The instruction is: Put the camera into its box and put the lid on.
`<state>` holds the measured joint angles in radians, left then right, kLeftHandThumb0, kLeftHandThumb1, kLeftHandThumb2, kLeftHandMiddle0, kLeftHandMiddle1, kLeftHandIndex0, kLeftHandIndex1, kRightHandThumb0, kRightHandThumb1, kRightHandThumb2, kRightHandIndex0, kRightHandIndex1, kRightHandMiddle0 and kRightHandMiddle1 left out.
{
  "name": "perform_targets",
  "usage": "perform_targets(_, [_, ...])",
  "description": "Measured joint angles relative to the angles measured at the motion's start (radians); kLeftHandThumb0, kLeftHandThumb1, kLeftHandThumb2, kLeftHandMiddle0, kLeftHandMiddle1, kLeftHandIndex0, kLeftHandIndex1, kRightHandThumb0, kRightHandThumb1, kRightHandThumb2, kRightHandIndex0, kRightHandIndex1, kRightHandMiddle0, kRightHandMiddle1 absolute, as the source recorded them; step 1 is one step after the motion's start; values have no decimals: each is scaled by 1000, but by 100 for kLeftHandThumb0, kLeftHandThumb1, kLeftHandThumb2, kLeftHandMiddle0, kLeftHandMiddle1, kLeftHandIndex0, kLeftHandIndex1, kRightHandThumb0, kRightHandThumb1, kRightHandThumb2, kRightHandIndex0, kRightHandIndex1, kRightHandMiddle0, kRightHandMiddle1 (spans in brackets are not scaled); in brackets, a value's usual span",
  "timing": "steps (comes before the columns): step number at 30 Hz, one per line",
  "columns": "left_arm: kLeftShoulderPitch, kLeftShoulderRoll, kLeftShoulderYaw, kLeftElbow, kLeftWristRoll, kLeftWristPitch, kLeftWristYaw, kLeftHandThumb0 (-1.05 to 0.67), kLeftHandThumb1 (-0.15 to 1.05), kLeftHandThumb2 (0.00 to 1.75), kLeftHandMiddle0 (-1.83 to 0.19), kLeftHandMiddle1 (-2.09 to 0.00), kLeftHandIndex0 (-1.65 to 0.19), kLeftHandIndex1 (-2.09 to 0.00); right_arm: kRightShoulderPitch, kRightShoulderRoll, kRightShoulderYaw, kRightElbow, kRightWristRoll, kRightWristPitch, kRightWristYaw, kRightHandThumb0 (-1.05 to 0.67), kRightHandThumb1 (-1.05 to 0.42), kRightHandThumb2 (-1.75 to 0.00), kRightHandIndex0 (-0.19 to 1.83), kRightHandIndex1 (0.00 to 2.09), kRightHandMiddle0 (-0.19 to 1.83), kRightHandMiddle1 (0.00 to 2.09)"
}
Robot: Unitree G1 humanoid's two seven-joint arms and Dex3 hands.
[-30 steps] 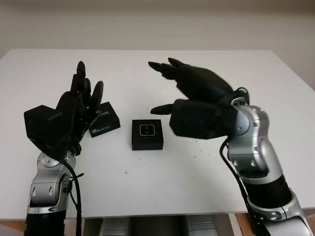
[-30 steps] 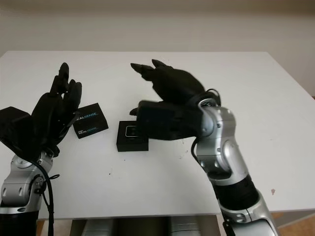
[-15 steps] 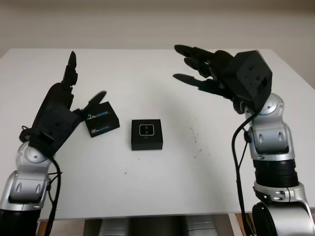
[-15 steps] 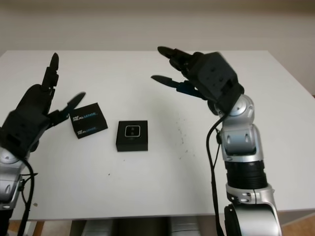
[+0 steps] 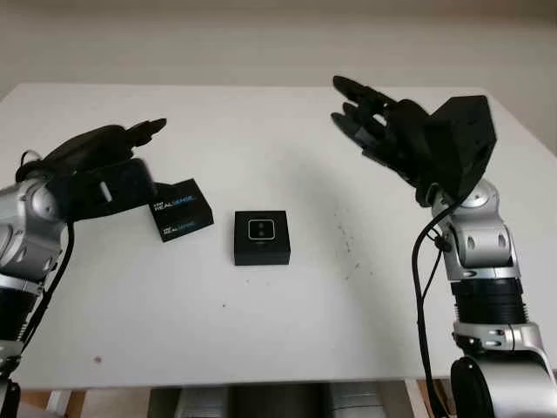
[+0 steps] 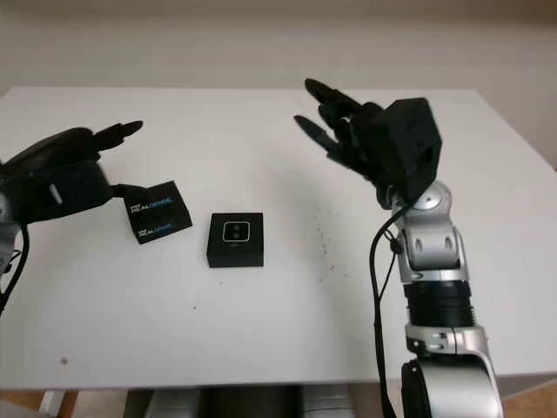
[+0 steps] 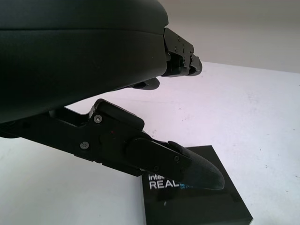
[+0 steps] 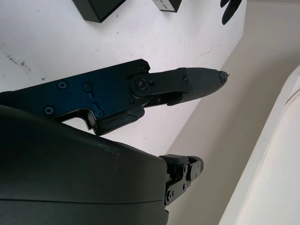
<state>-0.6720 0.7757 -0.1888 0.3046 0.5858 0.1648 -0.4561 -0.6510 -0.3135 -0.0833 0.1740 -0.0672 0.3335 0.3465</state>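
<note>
At frame centre the box (image 5: 261, 238) sits open-topped with the camera (image 5: 261, 230) already seated inside. Left of it lies the lid (image 5: 181, 210), uncovered. The left hand (image 5: 104, 170) has dropped level, open and empty, just beside the lid. The right hand (image 5: 409, 139), upper right, has pulled back, open and empty. Lidding remains.

lid (image 7: 197, 197): my finger (image 7: 187, 164) hides part of its print
box (image 8: 96, 7): cut by frame edge

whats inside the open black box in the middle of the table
The camera sits face up inside the box, lens side showing. Whatever lies beneath it is covered. The lid lies apart, beside it.
</note>
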Motion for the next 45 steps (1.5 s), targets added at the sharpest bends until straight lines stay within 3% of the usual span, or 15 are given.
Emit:
perform_targets(1, [-16, 0, -15, 7, 19, 17, -17, -85, 102, 6, -15, -2, -9, -6, -1, -1, 0, 6, 2, 0, -2, -73, -105, -23, 18, 10, 17, 8])
perform_targets(2, [-31, 0, -31, 14, 36, 33, -36, -88, 103, 6, -8, -1, -4, -4, 0, -1, 1, 10, 3, 0, -6, -73, -105, -23, 1, 100, 18, 8])
perform_targets(3, [-44, -1, -44, 23, 49, 46, -52, -89, 103, 6, -5, -1, -1, -3, 0, -1, 2, 11, 4, 0, -10, -74, -105, -22, -9, 146, 18, 8])
perform_targets(7, [-70, -23, -90, 51, 97, 76, -71, -89, 102, 5, 5, -2, 8, -1, -1, -5, 6, 11, 7, 0, -19, -75, -105, -22, -19, 190, 21, 8])
perform_targets(10, [-73, -41, -114, 61, 122, 88, -69, -96, 102, 5, 4, -4, 10, -1, -1, -9, 15, 11, 6, 0, -28, -73, -105, -22, -19, 136, 22, 8])
perform_targets(12, [-73, -45, -135, 68, 150, 78, -58, -99, 102, 6, 2, -5, 11, -2, -1, -11, 19, 11, 7, 0, -33, -73, -105, -22, -19, 182, 22, 8])
perform_targets(15, [-73, -61, -141, 81, 155, 93, -50, -96, 99, 4, 8, -3, 15, -1, -1, -12, 20, 11, 8, 0, -34, -73, -105, -23, -18, 124, 22, 7])
perform_targets(20, [-73, -86, -145, 86, 154, 119, -56, -98, 99, 5, 7, -5, 16, -2, -1, -13, 20, 10, 18, 0, -35, -71, -105, -24, -14, 89, 22, 6])
perform_targets(21, [-73, -86, -147, 86, 155, 119, -58, -98, 99, 5, 7, -5, 15, -3, -1, -13, 20, 10, 18, 0, -36, -70, -105, -24, -17, 152, 22, 6])
perform_targets(23, [-71, -87, -148, 82, 149, 117, -60, -96, 97, 5, 9, -4, 16, -3, 0, -14, 21, 10, 14, -14, -44, -71, -105, -24, -11, 194, 24, 7])
perform_targets(31, [-45, -89, -154, 82, 144, 88, -47, -101, 100, 6, 3, -8, 19, -3, 1, -19, 28, 19, 10, -44, -62, -73, -105, -23, -19, 209, 23, 6])
perform_targets(32, [-43, -90, -157, 84, 145, 88, -49, -100, 100, 6, 4, -7, 19, -2, 1, -19, 28, 19, 10, -47, -62, -75, -105, -24, -19, 209, 22, 5])
perform_targets(34, [-42, -94, -163, 92, 150, 89, -52, -101, 101, 6, 7, -5, 18, -3, 2, -19, 28, 19, 11, -56, -62, -75, -105, -29, -19, 99, 18, 4])
perform_targets(37, [-41, -105, -180, 116, 157, 94, -61, -99, 99, 5, 7, -5, 18, -4, 2, -19, 28, 19, 11, -58, -69, -72, -105, -34, -11, 37, 10, 4])
perform_targets(45, [-40, -112, -215, 141, 178, 90, -89, -98, 98, 5, 2, -7, 18, -5, 7, -18, 24, 19, 19, -49, -94, -68, -105, -34, -2, 18, 7, 4])
